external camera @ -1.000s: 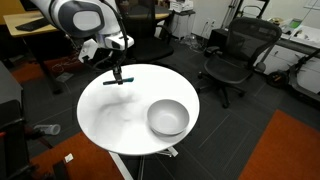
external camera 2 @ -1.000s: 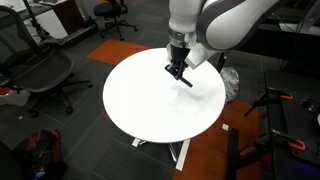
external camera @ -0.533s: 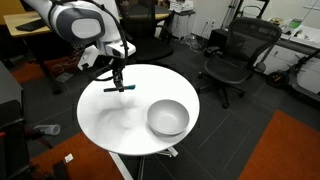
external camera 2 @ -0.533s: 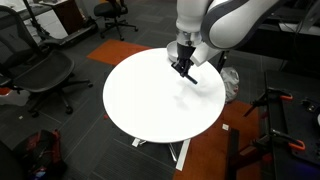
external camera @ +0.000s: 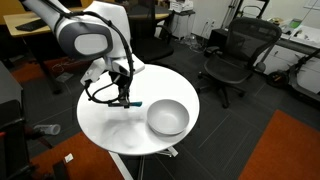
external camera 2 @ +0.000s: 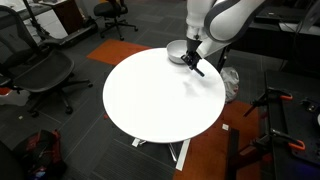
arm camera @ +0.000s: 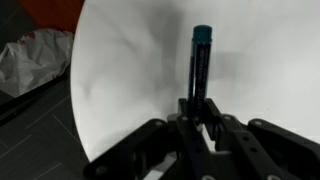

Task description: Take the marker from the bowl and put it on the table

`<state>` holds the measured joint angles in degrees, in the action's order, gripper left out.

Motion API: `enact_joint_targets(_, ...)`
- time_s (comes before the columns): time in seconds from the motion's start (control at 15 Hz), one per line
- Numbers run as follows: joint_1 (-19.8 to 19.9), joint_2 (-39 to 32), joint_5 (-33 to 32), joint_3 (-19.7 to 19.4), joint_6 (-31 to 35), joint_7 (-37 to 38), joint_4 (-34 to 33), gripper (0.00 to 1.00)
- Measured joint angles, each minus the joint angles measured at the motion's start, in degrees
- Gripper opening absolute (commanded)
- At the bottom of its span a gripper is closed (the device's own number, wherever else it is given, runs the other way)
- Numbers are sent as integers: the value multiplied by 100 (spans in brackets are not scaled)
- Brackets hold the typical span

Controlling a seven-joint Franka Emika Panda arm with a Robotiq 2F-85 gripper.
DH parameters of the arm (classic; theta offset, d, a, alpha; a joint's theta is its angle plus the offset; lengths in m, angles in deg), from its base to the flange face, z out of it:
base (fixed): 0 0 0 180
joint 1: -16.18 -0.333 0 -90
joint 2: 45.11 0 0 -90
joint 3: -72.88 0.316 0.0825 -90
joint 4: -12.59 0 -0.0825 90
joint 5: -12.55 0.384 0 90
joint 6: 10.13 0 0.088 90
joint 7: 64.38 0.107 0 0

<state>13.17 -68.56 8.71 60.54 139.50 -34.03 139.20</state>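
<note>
Marker pen, thin, dark body with a teal-blue end (arm camera: 200, 65), is clamped between the fingers of the black Robotiq gripper (arm camera: 197, 114). That much is clearest in the wrist view. The jaws are closed on the dark lower part of the barrel. The teal end sticks out ahead of the fingers, over the white surface.

So the marker isn't in the bowl. In an exterior view, the marker (external camera: 133, 103) is held roughly level and low over the large round white tabletop (external camera: 105, 120), with the teal end pointed toward the bowl. The gripper (external camera: 127, 98) is directly above it. The pen is held clear of the surface, though a soft shadow is seen right by it.

The round, fairly deep, white bowl is set on the same table, near the gripper but clear of it, and nothing is seen inside it. From the opposite camera, the bowl (external camera 2: 176, 49) is partly covered by the arm near the far edge of the table (external camera 2: 150, 100). The gripper (external camera 2: 194, 63) and marker (external camera 2: 197, 69) are seen just in front of it.

Around the table, black mesh office chairs (external camera: 235, 55) (external camera 2: 40, 70) are parked on dark flooring, and an orange patch of carpet (external camera: 290, 145) is seen off to one side. A crumpled pale bag-like thing (arm camera: 30, 60) is caught on the floor in the wrist view, past the table's edge.
</note>
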Motion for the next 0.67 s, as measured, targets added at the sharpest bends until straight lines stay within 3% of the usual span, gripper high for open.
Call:
enact_joint_targets(0.4, 299, -432, 27, -49, 4, -2, -174, 5)
enact_joint_targets(0.47, 332, -508, 35, -53, 5, -2, -225, 44)
enact_joint_targets(0.53, 354, -577, 46, -59, 5, -2, -277, 45)
enact_joint_targets(0.67, 364, -685, 50, -82, 7, -2, -371, 58)
